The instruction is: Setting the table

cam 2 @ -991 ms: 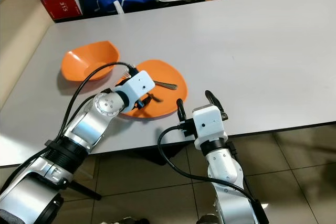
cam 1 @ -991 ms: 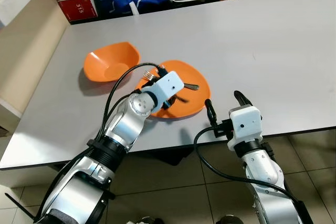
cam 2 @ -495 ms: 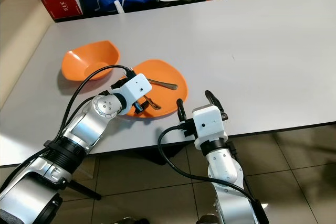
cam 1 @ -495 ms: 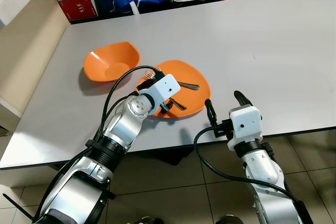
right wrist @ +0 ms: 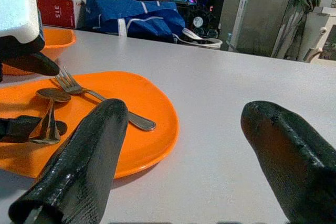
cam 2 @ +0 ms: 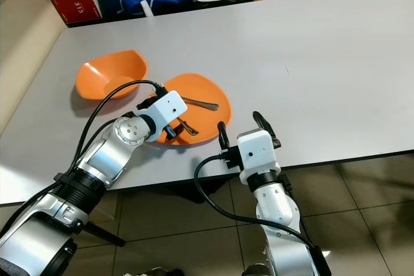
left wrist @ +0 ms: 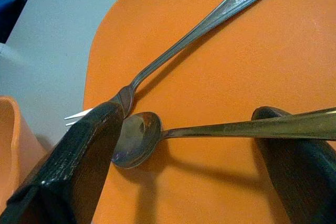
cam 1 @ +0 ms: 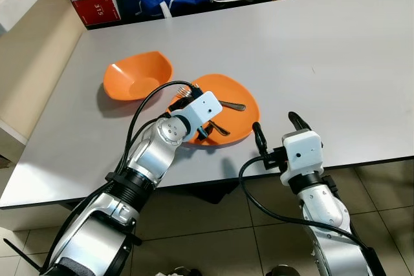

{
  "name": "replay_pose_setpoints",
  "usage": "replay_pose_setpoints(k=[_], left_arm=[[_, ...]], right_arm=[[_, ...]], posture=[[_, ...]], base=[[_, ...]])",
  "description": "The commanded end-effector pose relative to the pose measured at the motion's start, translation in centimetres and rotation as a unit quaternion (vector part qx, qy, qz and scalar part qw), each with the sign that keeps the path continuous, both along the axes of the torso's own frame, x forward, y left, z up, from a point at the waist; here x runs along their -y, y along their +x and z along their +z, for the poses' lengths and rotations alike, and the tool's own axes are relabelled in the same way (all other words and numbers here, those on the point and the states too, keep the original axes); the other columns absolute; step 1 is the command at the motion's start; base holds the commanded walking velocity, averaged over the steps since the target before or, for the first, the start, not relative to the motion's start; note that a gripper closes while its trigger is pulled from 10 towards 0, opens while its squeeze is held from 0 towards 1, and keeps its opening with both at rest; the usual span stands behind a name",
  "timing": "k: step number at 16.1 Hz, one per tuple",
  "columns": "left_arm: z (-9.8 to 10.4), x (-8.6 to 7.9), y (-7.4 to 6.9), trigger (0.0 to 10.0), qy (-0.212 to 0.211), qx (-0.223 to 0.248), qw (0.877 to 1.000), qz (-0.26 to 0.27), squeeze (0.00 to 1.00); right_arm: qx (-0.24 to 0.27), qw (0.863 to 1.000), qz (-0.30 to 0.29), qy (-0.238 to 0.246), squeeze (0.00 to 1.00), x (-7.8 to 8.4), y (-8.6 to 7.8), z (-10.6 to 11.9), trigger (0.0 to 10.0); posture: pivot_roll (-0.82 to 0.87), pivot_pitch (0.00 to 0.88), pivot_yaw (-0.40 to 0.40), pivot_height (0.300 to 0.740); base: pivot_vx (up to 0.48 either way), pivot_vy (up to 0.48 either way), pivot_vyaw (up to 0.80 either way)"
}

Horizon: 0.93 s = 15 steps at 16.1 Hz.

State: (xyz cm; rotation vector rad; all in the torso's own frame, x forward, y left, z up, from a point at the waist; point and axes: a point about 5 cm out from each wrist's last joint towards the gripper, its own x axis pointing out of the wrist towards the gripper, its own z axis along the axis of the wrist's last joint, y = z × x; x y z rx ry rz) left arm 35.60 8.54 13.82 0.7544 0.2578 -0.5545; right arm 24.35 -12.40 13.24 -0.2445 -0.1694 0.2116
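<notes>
On the orange plate (cam 1: 236, 117), a steel spoon (left wrist: 157, 135) and fork (left wrist: 194, 32) lie with their heads close together.

The table (cam 1: 336, 50) lies open beyond the plate (cam 1: 239, 98); the bowl (cam 1: 137, 75) crowds its left.

White housing of the left gripper (cam 1: 206, 125) covers the near-left part of the flat orange plate (cam 1: 239, 121); the silver spoon (left wrist: 157, 135) runs under it. Silver fork (left wrist: 199, 30) tines slip behind a black finger (left wrist: 79, 166). Tabletop (cam 1: 336, 50) cut off on the right
</notes>
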Motion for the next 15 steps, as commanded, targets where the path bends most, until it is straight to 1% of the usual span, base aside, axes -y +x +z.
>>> replay_pose_setpoints(k=[1,2,4,7,9,11,12,13,15], left_arm=[[0.2,-0.6,0.2,10.0,0.008,0.007,1.000,0.008,1.00],[-1.5,-1.1,0.6,10.0,0.031,-0.017,0.999,0.031,1.00],[-3.9,-1.5,0.6,10.0,0.061,-0.052,0.995,0.054,1.00],[-4.5,-2.0,0.5,10.0,0.075,-0.058,0.994,0.059,1.00],[-4.2,-2.0,0.9,10.0,0.070,-0.053,0.994,0.059,1.00],[-3.2,-1.6,1.3,10.0,0.053,-0.042,0.996,0.055,1.00],[-2.2,-1.1,1.6,10.0,0.037,-0.032,0.997,0.052,0.64],[-1.7,-0.9,1.7,10.0,0.032,-0.026,0.998,0.049,0.00],[-0.4,-0.6,1.9,10.0,-0.009,-0.014,0.998,0.056,0.00]], right_arm=[[0.000,1.000,0.005,0.002,0.00,-0.2,-0.2,0.2,10.0],[-0.001,1.000,0.007,0.001,0.00,-0.3,-0.2,0.1,10.0],[-0.001,1.000,0.010,-0.001,0.00,-0.3,-0.2,0.0,10.0],[0.000,1.000,0.008,-0.001,0.00,-0.2,-0.2,0.1,10.0],[0.000,1.000,0.008,-0.002,0.00,-0.2,-0.2,0.1,10.0],[-0.001,1.000,0.008,-0.002,0.00,-0.2,-0.2,0.1,10.0],[-0.001,1.000,0.008,-0.003,0.00,-0.1,-0.2,0.1,10.0],[-0.001,1.000,0.008,-0.003,0.00,-0.1,-0.2,0.1,10.0],[-0.001,1.000,0.008,-0.003,0.00,-0.2,-0.2,0.1,10.0]], posture=[[-0.22,0.097,0.156,0.740],[-0.22,0.086,0.157,0.740],[-0.22,0.091,0.156,0.740],[-0.22,0.092,0.155,0.740],[-0.22,0.092,0.155,0.740],[-0.22,0.093,0.154,0.740],[-0.22,0.091,0.155,0.740],[-0.22,0.090,0.155,0.740],[-0.22,0.088,0.156,0.740]], base=[[0.000,0.000,0.00],[0.000,0.000,0.00],[0.000,0.000,0.00],[0.000,0.000,0.00],[0.000,0.000,0.00],[0.000,0.000,0.00],[0.000,0.000,0.00],[0.000,0.000,0.00],[0.000,0.000,0.00]])
